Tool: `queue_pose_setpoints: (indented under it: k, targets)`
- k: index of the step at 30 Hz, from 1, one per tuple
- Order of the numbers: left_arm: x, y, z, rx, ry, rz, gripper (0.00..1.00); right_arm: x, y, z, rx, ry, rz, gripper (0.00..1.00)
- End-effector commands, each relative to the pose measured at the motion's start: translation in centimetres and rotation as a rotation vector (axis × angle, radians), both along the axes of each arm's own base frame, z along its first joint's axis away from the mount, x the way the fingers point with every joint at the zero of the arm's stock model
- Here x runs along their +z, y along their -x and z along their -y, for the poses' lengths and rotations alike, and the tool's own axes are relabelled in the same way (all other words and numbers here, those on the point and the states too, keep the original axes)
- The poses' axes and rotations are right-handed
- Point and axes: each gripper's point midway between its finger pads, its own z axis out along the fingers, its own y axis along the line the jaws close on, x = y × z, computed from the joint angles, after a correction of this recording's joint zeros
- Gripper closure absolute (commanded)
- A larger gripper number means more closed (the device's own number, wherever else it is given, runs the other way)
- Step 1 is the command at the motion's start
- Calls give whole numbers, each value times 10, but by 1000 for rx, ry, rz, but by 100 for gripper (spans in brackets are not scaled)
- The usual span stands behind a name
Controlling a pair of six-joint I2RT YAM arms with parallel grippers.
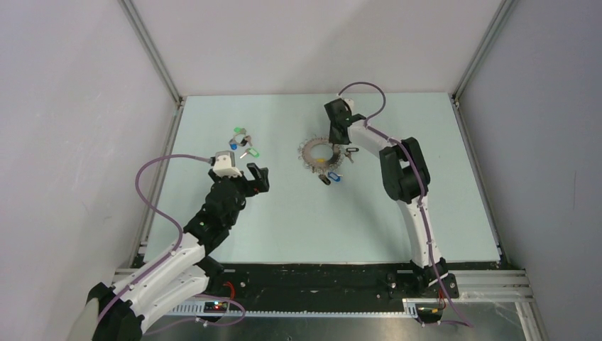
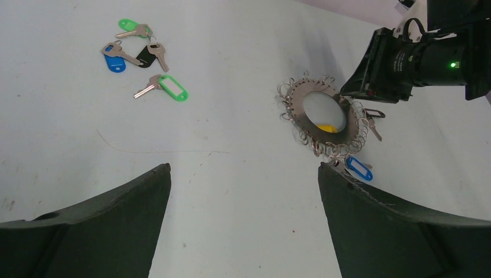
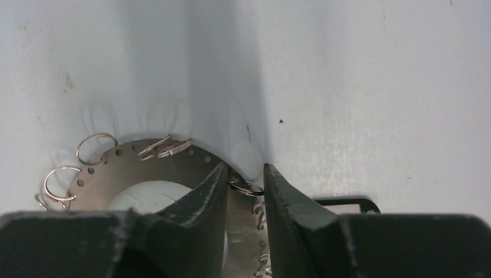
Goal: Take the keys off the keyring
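Observation:
The keyring (image 1: 317,154) lies flat at mid-table; it shows in the left wrist view (image 2: 301,107) and the right wrist view (image 3: 116,168). My right gripper (image 1: 336,142) (image 3: 246,168) is closing on a small wire loop at its outer edge. Keys with a blue tag (image 2: 359,169), a black tag (image 2: 375,114) and a yellow tag (image 2: 327,127) hang at the ring. My left gripper (image 1: 257,176) (image 2: 243,168) is open and empty, left of the ring.
Several loose keys lie in a cluster (image 1: 241,143) at the back left: two green tags (image 2: 172,90) (image 2: 128,25), a blue tag (image 2: 114,61) and a black tag (image 2: 145,55). Metal frame posts border the table's sides.

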Motion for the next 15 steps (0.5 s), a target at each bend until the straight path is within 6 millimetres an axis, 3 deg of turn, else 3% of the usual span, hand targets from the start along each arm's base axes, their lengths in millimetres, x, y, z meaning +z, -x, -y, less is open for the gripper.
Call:
queue_pose_setpoints:
  k: [1, 4, 5, 6, 7, 8, 9, 10, 11, 12, 13, 14, 15]
  targets:
    - [29, -4, 4, -2, 59, 71, 0, 0, 2, 3, 37, -2, -60, 76]
    - [29, -5, 4, 1, 57, 71, 0, 6, 10, 1, 78, -21, -65, 98]
    - [29, -5, 4, 0, 56, 70, 0, 2, 17, 2, 86, -23, -83, 100]
    - [28, -5, 4, 1, 54, 69, 0, 13, 17, 0, 90, -37, -58, 100]
    - [28, -5, 4, 1, 52, 66, 0, 6, 27, 2, 94, -41, -78, 100]
    - [27, -6, 5, -2, 51, 64, 0, 23, 26, 0, 95, -66, -36, 100]
    - [27, -6, 6, -5, 49, 62, 0, 16, 37, 3, 93, -74, -58, 100]
    - [26, -7, 7, -8, 46, 58, 0, 36, 36, 1, 93, -104, -13, 100]
    - [25, -7, 8, -12, 44, 55, 0, 28, 47, 3, 90, -115, -37, 100]
    - [25, -7, 9, -19, 42, 51, 0, 47, 48, 1, 93, -145, 2, 100]
    - [24, -7, 10, -23, 41, 50, 0, 42, 58, 3, 93, -160, -18, 100]
    - [24, -8, 12, -30, 40, 48, 0, 58, 60, 2, 95, -184, 15, 100]
    - [24, -8, 12, -33, 39, 47, 0, 56, 69, 2, 98, -199, 2, 100]
